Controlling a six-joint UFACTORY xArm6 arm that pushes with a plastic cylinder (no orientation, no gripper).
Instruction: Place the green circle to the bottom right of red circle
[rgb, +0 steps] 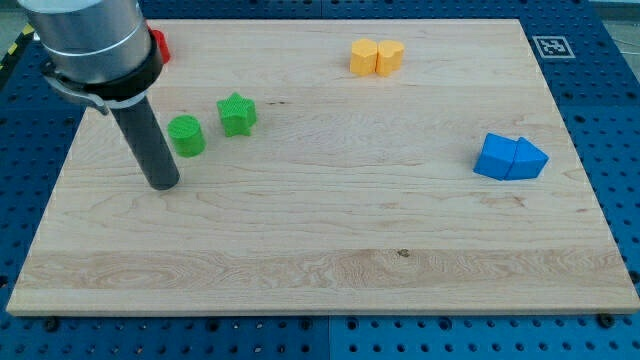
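rod beside the green circle

far left on the table (330, 270), the tip (163, 186) sits just near-left of the green circle (186, 135); no claw shows. the red circle (158, 45) is mostly hidden. the green circle likely light, rigid, slides easily; push its side.

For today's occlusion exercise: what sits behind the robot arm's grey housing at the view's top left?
A red block peeks out at the housing's right edge. Only a sliver shows; the housing covers the rest, so its shape cannot be made out. My tip rests lower, left of the green circle.
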